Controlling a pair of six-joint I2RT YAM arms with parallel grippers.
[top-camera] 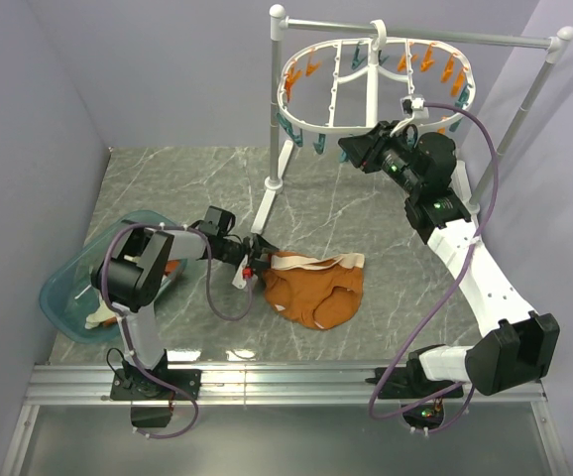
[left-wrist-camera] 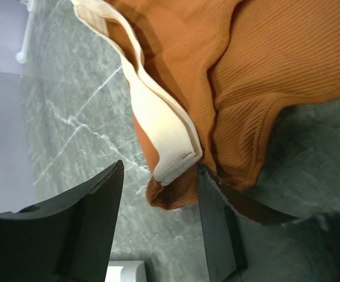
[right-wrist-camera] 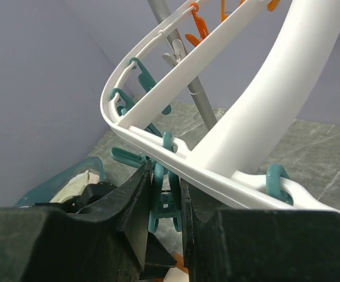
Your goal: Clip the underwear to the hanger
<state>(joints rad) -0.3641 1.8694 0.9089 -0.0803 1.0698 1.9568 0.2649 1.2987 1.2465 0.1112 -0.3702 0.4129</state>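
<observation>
Your left gripper (top-camera: 255, 261) is reaching low over the table (top-camera: 386, 218), right at the left edge of the underwear (top-camera: 316, 293). Its jaws are standing partly open. In the left wrist view, the folded end of the cream waistband (left-wrist-camera: 158, 117) is lying in the gap between the 2 fingers, close against the right-hand one, with nothing pinched yet. The underwear is lying crumpled on the table, waistband turned toward the far side, well apart from the hanger (right-wrist-camera: 276, 100).

Your right gripper (top-camera: 351, 151) is raised to the near rim of the hanger, which is hanging by its hook from the stand (top-camera: 275, 99) at the back. Its jaws are pressing close together on a teal pin (right-wrist-camera: 164, 202) dangling from the rim – the pin is filling the narrow slot between the 2 fingers. More teal pins are lining the rim to the left, and orange ones are showing along the far side.

A teal tub (top-camera: 68, 288) is sitting at the table's left edge, beside your left arm – I cannot tell what the pale things inside it are.
</observation>
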